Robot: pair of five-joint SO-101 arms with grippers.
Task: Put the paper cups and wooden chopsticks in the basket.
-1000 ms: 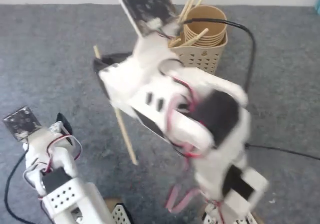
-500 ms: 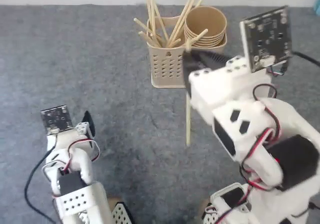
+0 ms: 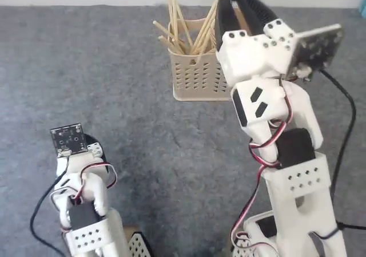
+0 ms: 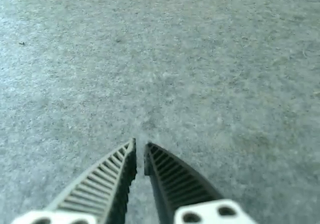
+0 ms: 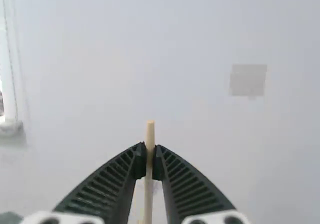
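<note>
The grey carpet (image 3: 114, 68) covers the table. The right arm (image 3: 269, 102) rises from 5 o'clock and leans toward 1 o'clock, beside the basket (image 3: 197, 76) at 12 o'clock, likely so its load can drop in from above. The left arm (image 3: 80, 194) sits at 7 o'clock, well clear. Wooden chopsticks (image 3: 183, 28) bristling from the basket crowd its opening. The right gripper (image 5: 149, 151) pinches one chopstick (image 5: 149, 131), whose tip points at a pale wall (image 5: 200, 44). The left gripper (image 4: 139, 151) is nearly closed and empty above the carpet.
</note>
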